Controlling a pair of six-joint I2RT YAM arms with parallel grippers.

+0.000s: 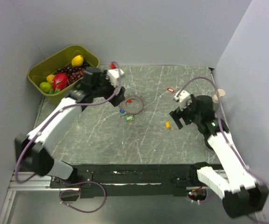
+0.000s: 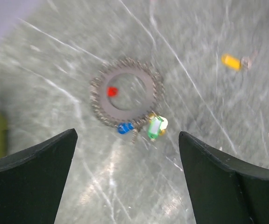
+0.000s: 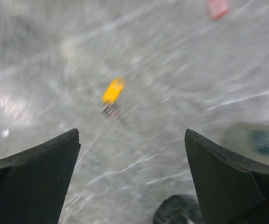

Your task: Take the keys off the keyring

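Note:
The keyring [image 1: 134, 106], a flat grey ring with small metal loops around its edge, lies on the marble table; it also shows in the left wrist view [image 2: 127, 92]. A red key [image 2: 111, 91], a blue key [image 2: 124, 127] and a green key [image 2: 156, 127] sit on it. A yellow key [image 1: 167, 124] lies loose to its right and shows in the right wrist view [image 3: 113, 90]. A second red key [image 1: 170, 89] lies loose farther back. My left gripper [image 2: 127, 135] is open and empty just left of the ring [image 1: 117, 96]. My right gripper [image 3: 132, 133] is open and empty beside the yellow key [image 1: 175, 120].
A green bin [image 1: 37, 77] holding fruit stands at the back left, behind my left arm. A small pale cup-like object [image 1: 220, 94] stands by the right wall. Grey walls close in the table on three sides.

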